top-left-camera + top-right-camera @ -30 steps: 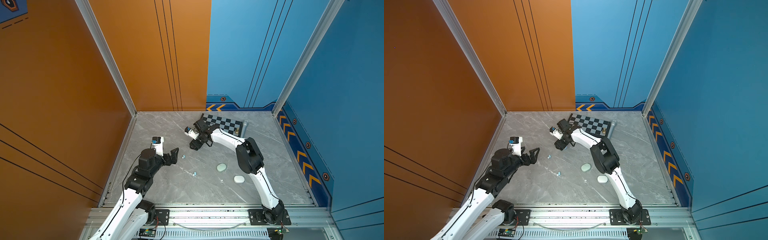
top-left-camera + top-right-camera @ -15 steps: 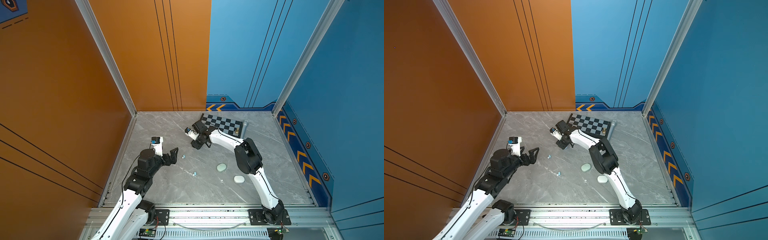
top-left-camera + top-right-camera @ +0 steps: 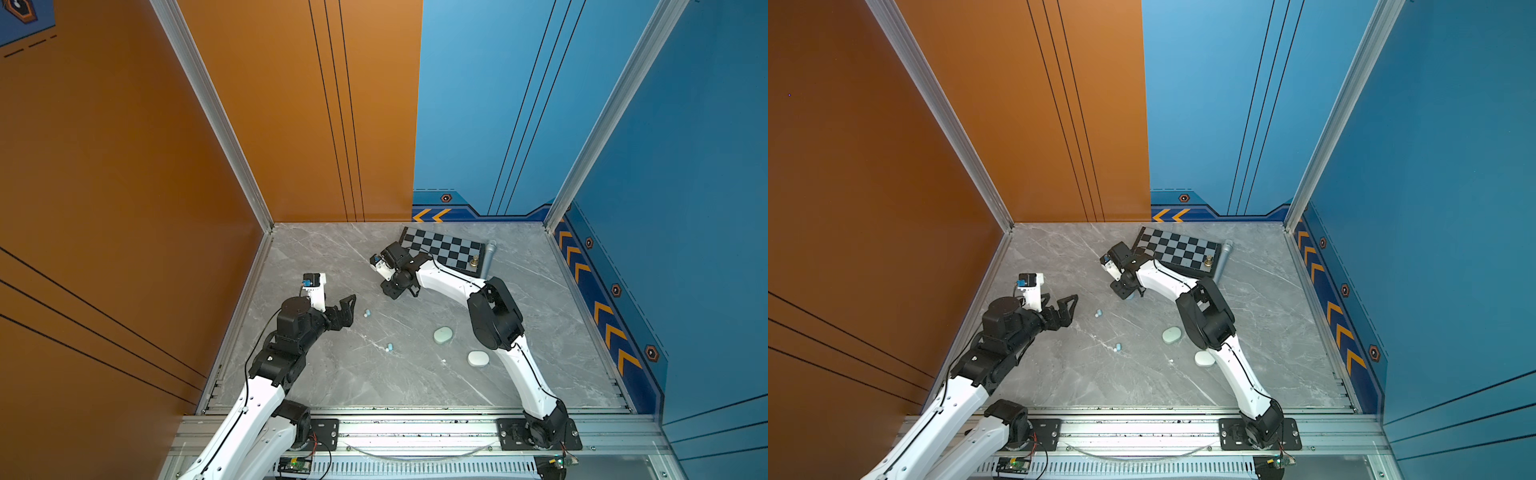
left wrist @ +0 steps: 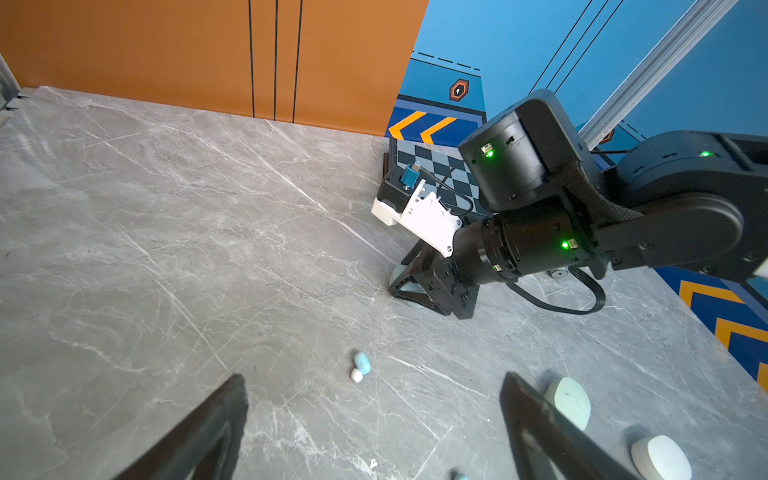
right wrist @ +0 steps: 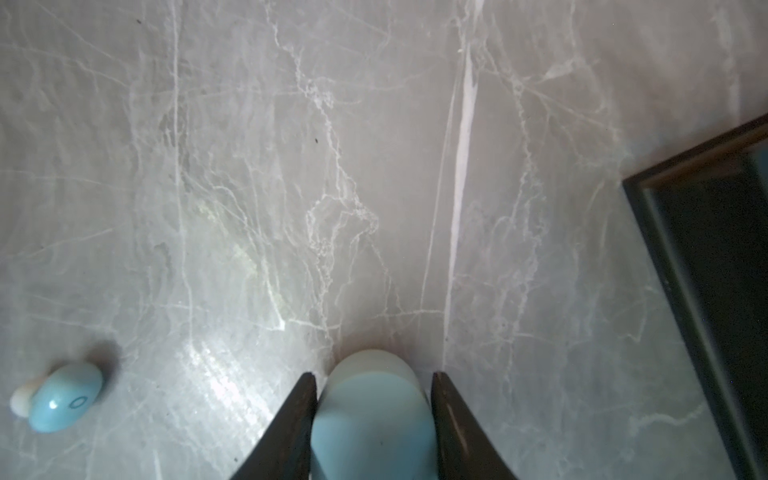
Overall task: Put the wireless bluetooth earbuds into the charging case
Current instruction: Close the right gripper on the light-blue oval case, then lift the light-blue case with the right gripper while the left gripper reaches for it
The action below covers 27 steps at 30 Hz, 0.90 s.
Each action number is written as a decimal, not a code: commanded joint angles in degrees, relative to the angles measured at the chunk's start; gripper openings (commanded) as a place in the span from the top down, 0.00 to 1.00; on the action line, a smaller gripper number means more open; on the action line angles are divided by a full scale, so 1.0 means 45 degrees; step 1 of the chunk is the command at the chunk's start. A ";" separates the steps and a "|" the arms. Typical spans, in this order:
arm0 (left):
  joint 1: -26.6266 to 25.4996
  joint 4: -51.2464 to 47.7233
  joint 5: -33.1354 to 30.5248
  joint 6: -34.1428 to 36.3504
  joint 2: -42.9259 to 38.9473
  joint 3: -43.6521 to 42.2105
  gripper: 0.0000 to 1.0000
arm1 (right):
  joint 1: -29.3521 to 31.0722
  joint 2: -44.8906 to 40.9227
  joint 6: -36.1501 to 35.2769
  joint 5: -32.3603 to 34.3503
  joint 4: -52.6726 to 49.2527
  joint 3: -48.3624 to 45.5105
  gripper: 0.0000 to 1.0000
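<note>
lt-blue/wht earbud (image 4: 362, 364), lt-blue case (image 5: 374, 419), grey marble table (image 3: 374, 386), blk/grey checked board (image 3: 440, 249)

You've got L fingers (image 3: 1068, 302) spread wide nr a blue earbud (image 3: 1099, 313); R fingers (image 3: 1121, 287) low on the table (image 3: 1059, 374) over a blue case (image 3: 1132, 296), by the chessboard (image 3: 1177, 249).

Desk (image 3: 332, 257) smooth grey marble-look, faint sheen; earbud (image 5: 66, 397) glossy light-blue plastic; charging case (image 5: 374, 424) smooth matt pale-blue plastic.

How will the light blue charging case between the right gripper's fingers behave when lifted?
The light blue charging case looks like hard plastic, probably stiff. Its rounded sides meet the right gripper narrowly; it may slip or twist. Small, likely light.
</note>
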 commanded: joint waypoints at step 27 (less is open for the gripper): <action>-0.1521 0.9792 0.1579 -0.1375 0.4988 -0.0152 0.07 | -0.2073 -0.4773 1.2751 -0.3058 0.0480 -0.0416 0.73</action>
